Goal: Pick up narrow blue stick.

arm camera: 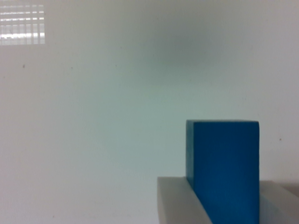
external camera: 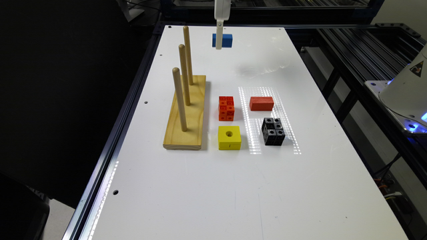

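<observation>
Gripper [arm camera: 224, 200] clamps narrow blue stick [arm camera: 224, 163] above table [external camera: 233, 183].

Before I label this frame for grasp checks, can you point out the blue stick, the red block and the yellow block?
narrow blue stick [arm camera: 224, 170]: wrist view, middle of its broad blue face.
red block [external camera: 261, 103]: exterior view, centre of its top.
yellow block [external camera: 229, 141]: exterior view, front face.

The gripper [external camera: 219, 41] is white with a slim, cream-coloured finger below a boxy white body, a small dark screw showing where they join. In the wrist view the fingers [arm camera: 180, 201] appear as pale grey flat-faced slabs.
</observation>
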You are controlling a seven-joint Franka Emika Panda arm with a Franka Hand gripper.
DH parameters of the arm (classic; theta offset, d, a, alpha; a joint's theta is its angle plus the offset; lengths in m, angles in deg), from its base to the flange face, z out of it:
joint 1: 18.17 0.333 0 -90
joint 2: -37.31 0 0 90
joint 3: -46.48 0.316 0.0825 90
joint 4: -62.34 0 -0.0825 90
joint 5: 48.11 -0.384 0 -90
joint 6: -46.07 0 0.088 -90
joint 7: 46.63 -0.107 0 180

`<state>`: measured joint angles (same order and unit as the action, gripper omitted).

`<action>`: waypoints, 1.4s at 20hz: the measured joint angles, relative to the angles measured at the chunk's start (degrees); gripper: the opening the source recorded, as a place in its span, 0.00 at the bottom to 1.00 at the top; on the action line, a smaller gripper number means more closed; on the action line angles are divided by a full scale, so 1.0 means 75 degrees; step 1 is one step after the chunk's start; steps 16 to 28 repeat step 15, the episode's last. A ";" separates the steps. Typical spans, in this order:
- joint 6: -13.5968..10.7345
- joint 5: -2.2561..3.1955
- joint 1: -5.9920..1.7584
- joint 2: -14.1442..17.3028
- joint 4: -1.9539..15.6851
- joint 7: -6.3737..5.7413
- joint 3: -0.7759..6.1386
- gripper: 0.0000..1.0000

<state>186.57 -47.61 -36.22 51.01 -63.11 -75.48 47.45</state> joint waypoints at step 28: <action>-0.0816 0.0000 0.0000 -0.0899 0.0000 0.0000 0.0001 0.00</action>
